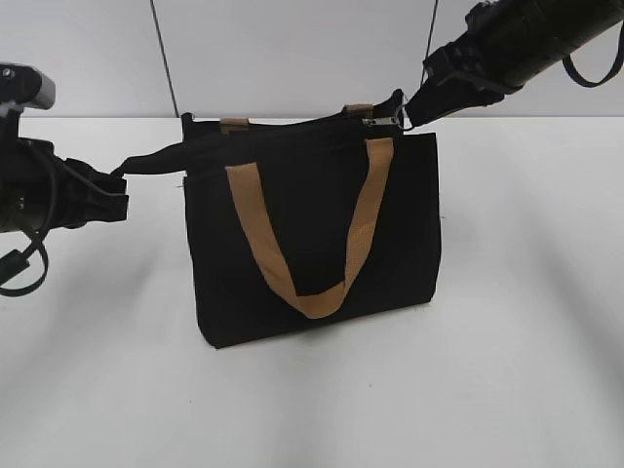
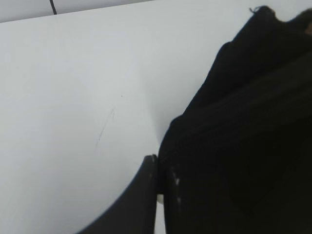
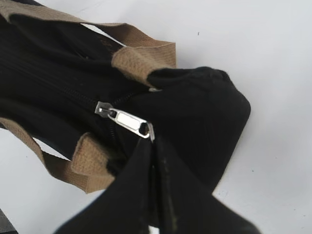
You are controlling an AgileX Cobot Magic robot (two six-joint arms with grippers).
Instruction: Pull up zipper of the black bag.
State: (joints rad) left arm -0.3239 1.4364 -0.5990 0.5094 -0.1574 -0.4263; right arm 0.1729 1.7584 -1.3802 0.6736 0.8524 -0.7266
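A white table (image 1: 507,390) fills the scene, seen from the front at a slight downward slant, with a pale wall behind it. In the middle stands the black bag (image 1: 312,244), an upright rectangular fabric tote. A tan strap (image 1: 292,263) hangs in a loop down its front face, and the ends of a second strap show at the top edge.

The left gripper (image 1: 125,174) comes in from the left side at the height of the bag's top. Its fingers are pressed together on a black tab of fabric pulled out sideways from the bag's upper left corner. In the left wrist view the two dark fingers (image 2: 146,195) meet with black cloth pinched between them. This grip likely anchors the bag so it does not slide or tip when the zipper is drawn.

The right gripper (image 1: 408,115) reaches down from the upper right to the bag's top right corner. In the right wrist view its fingers are closed on the end of the silvery metal pull (image 3: 127,122).

The zipper (image 3: 63,90) runs as a thin dark line along the top of the bag, between the strap ends. Its slider sits near the right end, so the travel appears almost finished, with the teeth behind it looking joined.
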